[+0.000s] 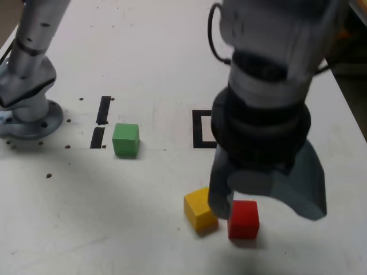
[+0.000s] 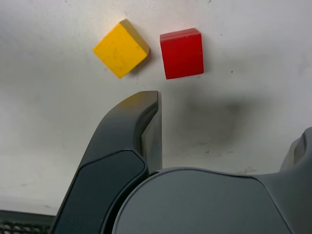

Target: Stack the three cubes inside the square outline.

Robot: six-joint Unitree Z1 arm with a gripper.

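The smooth dark-grey claw (image 1: pixel 261 200) hangs spread wide, empty, over the matte yellow cube (image 1: pixel 200 209) and matte red cube (image 1: pixel 243 219) lying side by side, a small gap between them, on the white counter (image 1: pixel 143 51); the matte green cube (image 1: pixel 125 139) sits apart, and the thick black square outline (image 1: pixel 202 129) is half hidden.

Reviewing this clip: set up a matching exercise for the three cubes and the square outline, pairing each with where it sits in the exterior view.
Things
1. green cube
2. yellow cube
3. red cube
4. square outline

Places
A. partly hidden behind the arm, nothing visible inside it
B. alone beside the two short black bars
C. just below the gripper, on the exterior view's right of its neighbour
D. turned at an angle, on the exterior view's left of its neighbour

Pairs: 1-B, 2-D, 3-C, 4-A
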